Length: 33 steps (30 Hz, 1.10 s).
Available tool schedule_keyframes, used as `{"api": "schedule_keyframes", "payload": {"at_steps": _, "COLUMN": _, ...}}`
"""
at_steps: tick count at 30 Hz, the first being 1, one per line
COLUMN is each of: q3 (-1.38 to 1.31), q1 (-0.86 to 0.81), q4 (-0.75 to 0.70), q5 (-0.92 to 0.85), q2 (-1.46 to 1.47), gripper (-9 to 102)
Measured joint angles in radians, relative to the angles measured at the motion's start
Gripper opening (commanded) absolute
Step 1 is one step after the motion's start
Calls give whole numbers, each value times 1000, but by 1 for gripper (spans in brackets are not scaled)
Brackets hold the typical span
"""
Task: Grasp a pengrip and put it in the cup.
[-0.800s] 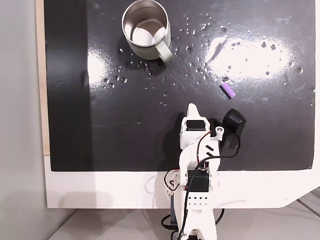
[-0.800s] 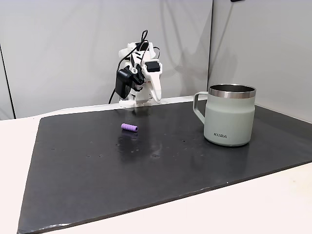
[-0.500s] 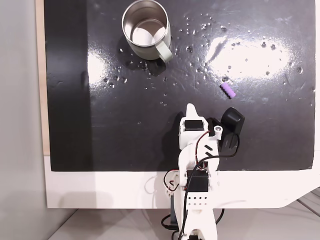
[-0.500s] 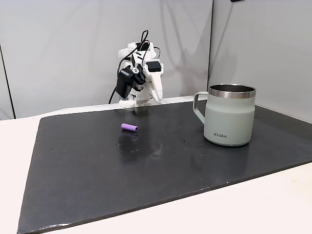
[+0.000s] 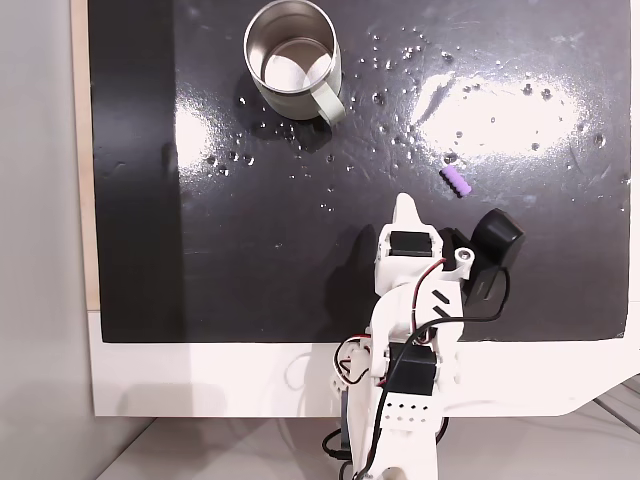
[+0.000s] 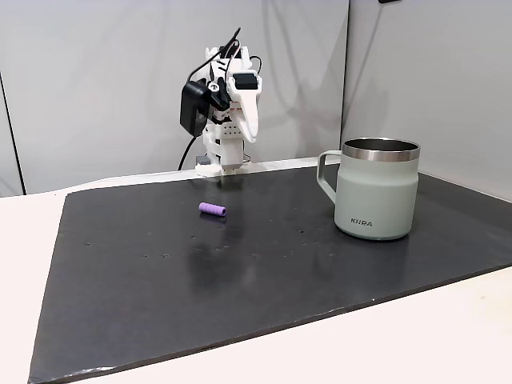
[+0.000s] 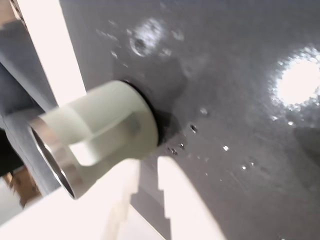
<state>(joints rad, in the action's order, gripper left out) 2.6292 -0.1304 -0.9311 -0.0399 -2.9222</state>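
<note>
The pengrip (image 5: pixel 456 181) is a tiny purple ribbed cylinder lying on the black mat, right of centre in the top-down fixed view and left of centre (image 6: pixel 212 210) in the side fixed view. The cup (image 5: pixel 293 62) is a steel mug with a side handle, standing upright at the mat's far edge; from the side it stands at the right (image 6: pixel 376 192), and in the wrist view it lies at the left (image 7: pixel 100 135). My white gripper (image 5: pixel 404 205) hangs raised above the mat (image 6: pixel 249 138), short of the pengrip, fingers together and holding nothing (image 7: pixel 148 162).
The glossy black mat (image 5: pixel 200 250) lies on a white table (image 5: pixel 200 380). Pale walls (image 6: pixel 96 80) rise behind the arm. A black wrist camera (image 5: pixel 494 245) and a cable ride on the arm.
The arm has risen and swung toward the pengrip's side: rightward in the top-down view, up and leftward in the side view. Pengrip and cup have not moved.
</note>
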Motion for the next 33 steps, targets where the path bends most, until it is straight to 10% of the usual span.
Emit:
{"api": "schedule_keyframes", "payload": {"at_steps": 23, "q3": -779, "q1": -173, "q4": -348, "q5": 213, "q2": 939, "gripper": 0}}
{"api": "schedule_keyframes", "payload": {"at_steps": 33, "q3": -913, "q1": -216, "q4": -446, "q5": 249, "q2": 1190, "gripper": 25}}
